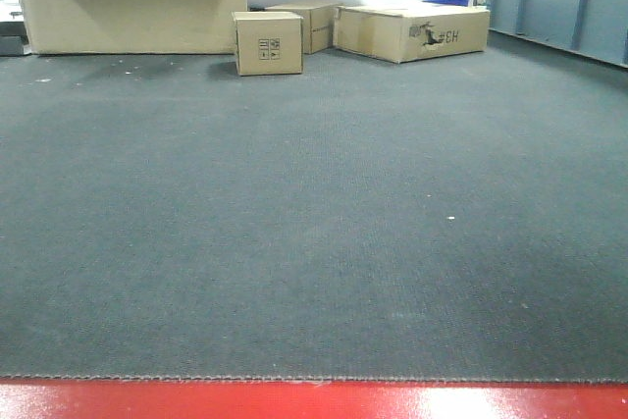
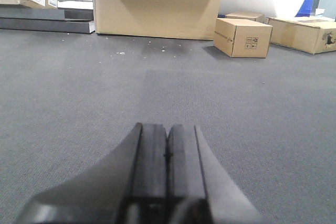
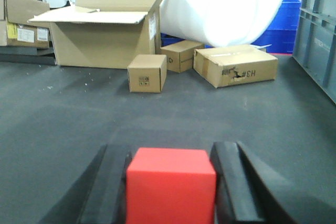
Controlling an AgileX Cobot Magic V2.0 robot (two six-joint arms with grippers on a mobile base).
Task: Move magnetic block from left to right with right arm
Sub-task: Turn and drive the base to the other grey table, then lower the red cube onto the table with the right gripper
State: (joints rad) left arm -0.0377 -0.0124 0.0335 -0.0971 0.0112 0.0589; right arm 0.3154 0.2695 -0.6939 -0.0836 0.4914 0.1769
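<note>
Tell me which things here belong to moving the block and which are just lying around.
Job: red magnetic block, right gripper holding it.
Lying about: small cardboard box, large open box, flat box, shut left gripper.

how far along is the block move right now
Looks done: the right gripper has its fingers against both sides of the magnetic block. In hand: the grasp; it is lifted. Still to do: set it down on the right and let go. The left gripper is shut, empty.
</note>
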